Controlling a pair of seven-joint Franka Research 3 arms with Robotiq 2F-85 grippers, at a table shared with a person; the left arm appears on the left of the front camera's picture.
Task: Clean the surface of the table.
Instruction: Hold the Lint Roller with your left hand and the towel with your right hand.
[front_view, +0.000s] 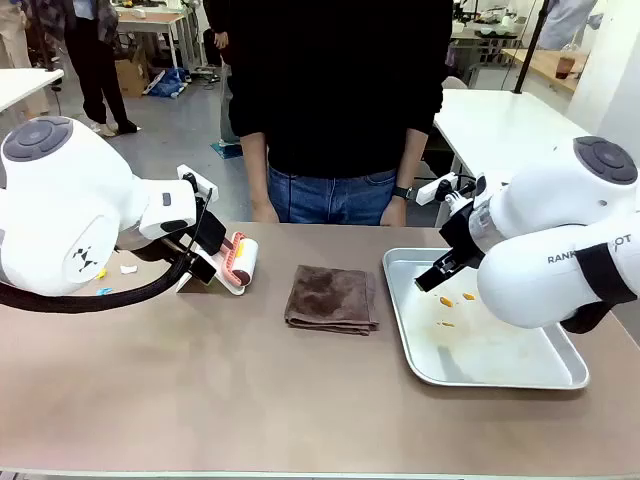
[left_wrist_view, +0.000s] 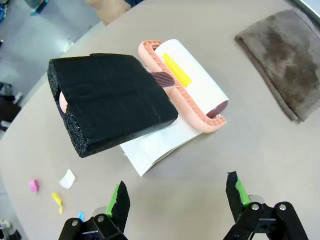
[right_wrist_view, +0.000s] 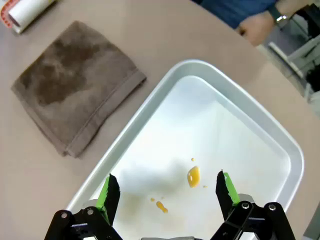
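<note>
Both sets of jaws wide and empty, left gripper (left_wrist_view: 177, 192) near lint roller (left_wrist_view: 192, 82) and coloured scraps (left_wrist_view: 56, 199) on the table (left_wrist_view: 280, 165), right gripper (right_wrist_view: 166, 185) over metal tray (right_wrist_view: 240, 130) with orange crumbs (right_wrist_view: 193, 176).

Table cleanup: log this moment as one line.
left gripper open, by lint roller | right gripper open, over metal tray | orange spots in tray | brown cloth on table | coloured scraps on table

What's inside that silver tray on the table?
A few small orange drops lie on the tray floor, which looks bare elsewhere. In the front view the right arm covers its right part.
</note>
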